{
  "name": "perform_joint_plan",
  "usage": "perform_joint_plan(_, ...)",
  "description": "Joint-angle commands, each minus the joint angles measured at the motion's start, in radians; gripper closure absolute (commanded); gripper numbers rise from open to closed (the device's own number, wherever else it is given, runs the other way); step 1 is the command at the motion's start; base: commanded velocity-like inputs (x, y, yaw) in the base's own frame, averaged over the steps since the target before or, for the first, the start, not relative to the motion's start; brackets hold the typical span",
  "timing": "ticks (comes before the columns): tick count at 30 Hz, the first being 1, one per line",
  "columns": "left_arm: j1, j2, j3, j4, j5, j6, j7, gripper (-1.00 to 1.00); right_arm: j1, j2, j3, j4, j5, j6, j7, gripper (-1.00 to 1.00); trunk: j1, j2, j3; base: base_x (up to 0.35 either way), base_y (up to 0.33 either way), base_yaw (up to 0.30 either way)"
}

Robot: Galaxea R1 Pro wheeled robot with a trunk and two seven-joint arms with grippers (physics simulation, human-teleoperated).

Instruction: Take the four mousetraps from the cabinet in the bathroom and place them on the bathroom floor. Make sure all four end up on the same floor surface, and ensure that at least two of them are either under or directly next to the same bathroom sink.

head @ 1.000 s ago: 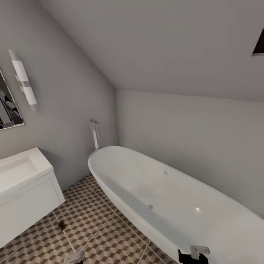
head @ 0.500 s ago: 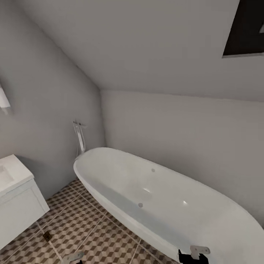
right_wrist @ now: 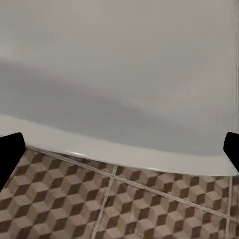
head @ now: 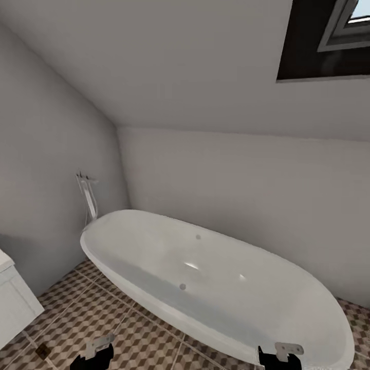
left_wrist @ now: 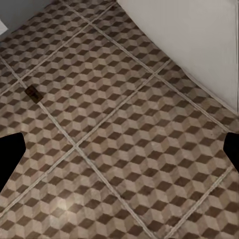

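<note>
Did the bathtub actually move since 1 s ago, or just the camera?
No. The bathtub slid left in the head view, but so did the wall tap and floor tiles with it: the camera turned right.

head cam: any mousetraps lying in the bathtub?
No, the white bathtub holds only its small round fittings on a bare basin, with no wooden boards inside it.

A white oval bathtub (head: 216,277) stands below a sloped ceiling's skylight (head: 329,38)
</note>
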Motion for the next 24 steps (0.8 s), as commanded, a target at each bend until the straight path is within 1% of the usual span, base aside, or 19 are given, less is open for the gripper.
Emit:
perform_joint_plan(1,-0.001,0.003,-0.004,0.003,0.006,-0.005,0.002,-1.00,-0.002,-0.001,-0.004,0.006,0.009,-0.007,-0.007,-1.00,0.001,-0.002,-0.002,0.000,0.000,-0.262)
perform_joint_plan(3,-0.001,0.005,-0.003,0.016,0.007,-0.006,0.003,-1.00,-0.002,-0.002,-0.004,0.007,0.008,-0.009,-0.007,-1.00,0.001,-0.002,-0.002,0.000,0.000,-0.262)
perform_joint_plan(4,-0.001,0.006,-0.003,0.049,0.009,-0.009,0.005,-1.00,0.004,-0.003,-0.005,0.008,0.005,-0.010,-0.008,-1.00,0.001,-0.002,-0.002,0.000,0.000,-0.262)
perform_joint_plan(13,-0.001,0.016,-0.003,0.073,0.010,-0.012,0.005,-1.00,0.033,-0.004,-0.005,0.008,0.006,-0.009,-0.010,-1.00,0.001,-0.002,-0.002,0.000,0.000,-0.262)
perform_joint_plan(24,-0.001,0.014,-0.003,0.098,0.010,-0.014,0.002,-1.00,0.039,-0.004,-0.005,0.008,0.007,-0.009,-0.012,-1.00,0.001,-0.002,-0.002,0.000,0.000,-0.255)
